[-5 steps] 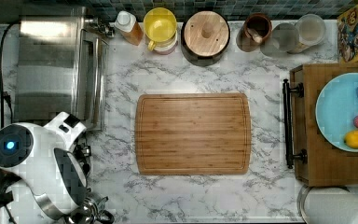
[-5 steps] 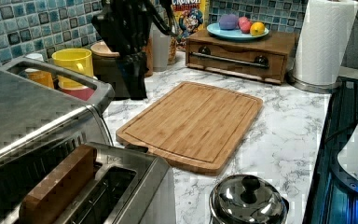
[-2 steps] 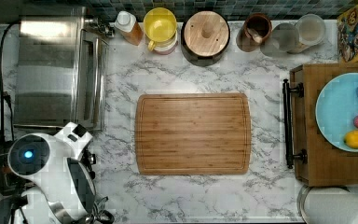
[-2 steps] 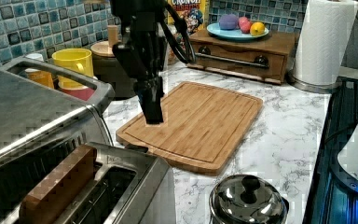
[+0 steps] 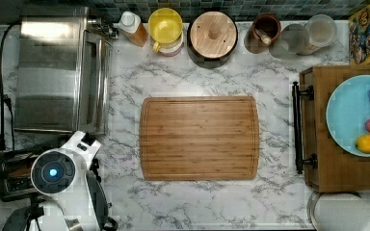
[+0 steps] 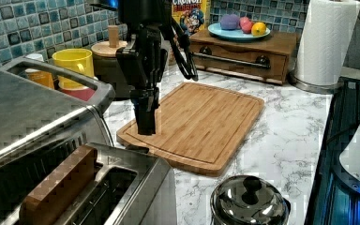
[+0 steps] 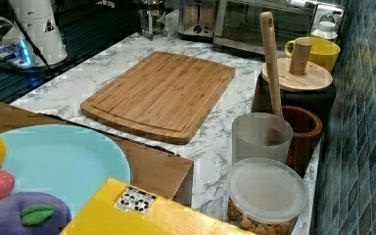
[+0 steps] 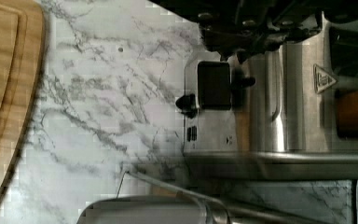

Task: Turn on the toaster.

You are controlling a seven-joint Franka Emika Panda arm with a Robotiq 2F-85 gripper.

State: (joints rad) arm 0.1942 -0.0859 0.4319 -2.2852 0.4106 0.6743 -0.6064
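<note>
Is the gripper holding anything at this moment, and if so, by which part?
Nothing is held. The gripper hangs above the toaster, with nothing between its fingers.

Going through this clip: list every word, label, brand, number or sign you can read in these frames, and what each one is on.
"CRUNCH" on the cereal box, with a cartoon captain below it.
Triangular warning sign, no words, on the toaster.
Small mark under the toaster's lever: too blurred to read.
Black and white sticker on the yellow box: too small to read.
</note>
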